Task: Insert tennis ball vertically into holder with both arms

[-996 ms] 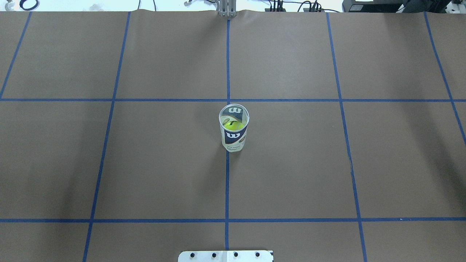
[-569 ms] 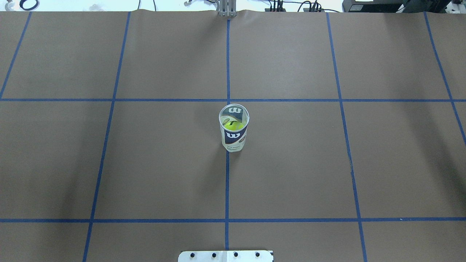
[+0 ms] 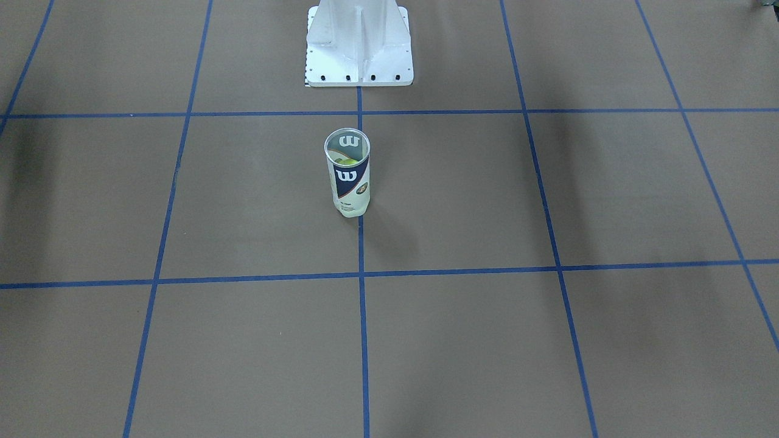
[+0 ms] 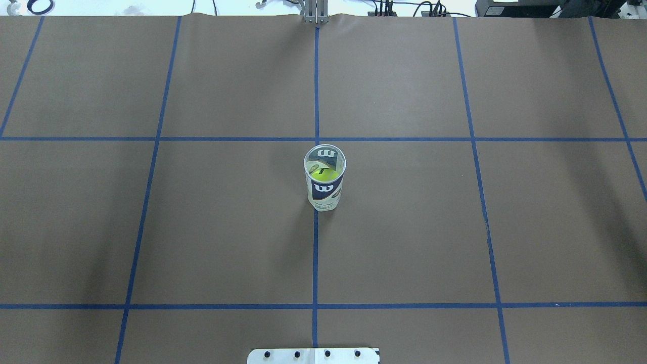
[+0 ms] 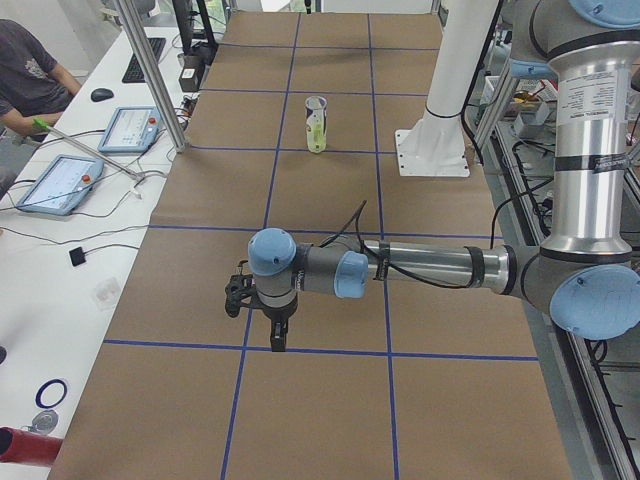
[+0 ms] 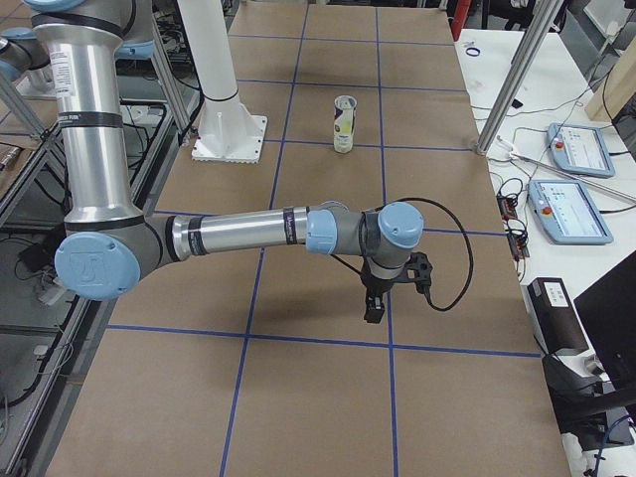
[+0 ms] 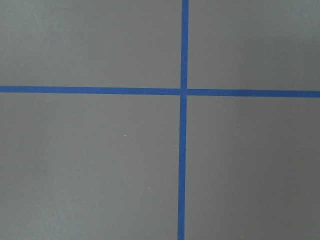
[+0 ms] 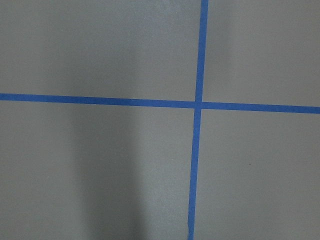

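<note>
The holder (image 4: 325,191) stands upright on the middle blue line of the brown table, its top without a lid; it also shows as the holder (image 3: 348,185), (image 5: 316,125), (image 6: 344,124). A yellow-green tennis ball (image 4: 324,174) sits inside it, below the rim. My left gripper (image 5: 275,330) hangs far from the holder over a tape crossing, seen only in the exterior left view, so I cannot tell its state. My right gripper (image 6: 376,303) hangs likewise at the other end; cannot tell either. Both wrist views show only brown paper and blue tape.
The white pedestal base (image 3: 359,55) stands behind the holder on the robot's side. A person (image 5: 30,75) sits at the side table with tablets (image 5: 60,182) and cables. Metal posts (image 5: 150,70) (image 6: 517,84) rise at the table's edges.
</note>
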Robot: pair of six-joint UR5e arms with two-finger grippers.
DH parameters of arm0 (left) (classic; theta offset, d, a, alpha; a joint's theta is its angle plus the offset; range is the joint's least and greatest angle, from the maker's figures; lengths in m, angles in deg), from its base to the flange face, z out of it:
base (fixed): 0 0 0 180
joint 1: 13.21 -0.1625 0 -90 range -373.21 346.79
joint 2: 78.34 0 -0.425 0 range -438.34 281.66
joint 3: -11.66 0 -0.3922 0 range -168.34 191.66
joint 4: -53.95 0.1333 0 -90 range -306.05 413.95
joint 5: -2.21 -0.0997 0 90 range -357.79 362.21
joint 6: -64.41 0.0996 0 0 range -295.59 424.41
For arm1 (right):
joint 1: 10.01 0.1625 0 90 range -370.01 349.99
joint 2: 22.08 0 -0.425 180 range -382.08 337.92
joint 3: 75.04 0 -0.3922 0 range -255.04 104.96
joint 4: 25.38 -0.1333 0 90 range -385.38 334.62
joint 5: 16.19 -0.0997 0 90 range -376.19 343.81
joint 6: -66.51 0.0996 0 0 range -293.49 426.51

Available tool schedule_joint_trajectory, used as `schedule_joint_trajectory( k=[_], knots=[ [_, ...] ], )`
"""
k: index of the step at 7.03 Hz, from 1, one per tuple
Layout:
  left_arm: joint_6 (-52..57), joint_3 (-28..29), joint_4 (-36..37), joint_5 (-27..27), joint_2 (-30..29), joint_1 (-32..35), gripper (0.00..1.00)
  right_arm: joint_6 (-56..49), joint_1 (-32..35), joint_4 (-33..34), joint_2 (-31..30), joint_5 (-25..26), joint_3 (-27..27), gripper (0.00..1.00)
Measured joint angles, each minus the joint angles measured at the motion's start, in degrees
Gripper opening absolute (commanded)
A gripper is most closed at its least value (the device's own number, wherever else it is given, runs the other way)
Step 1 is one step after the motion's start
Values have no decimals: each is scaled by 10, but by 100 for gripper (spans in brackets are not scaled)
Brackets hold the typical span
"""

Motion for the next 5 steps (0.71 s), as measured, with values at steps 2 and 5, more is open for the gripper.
schedule_joint_trajectory(
  k=[2, 5],
  knots=[
    [0, 0, 0, 0, 0, 0, 100, 0, 0, 0, 0, 0, 0, 99],
    [2, 3, -8, -1, 0, 0, 100, 1, -1, -1, 0, 0, 0, 99]
  ],
)
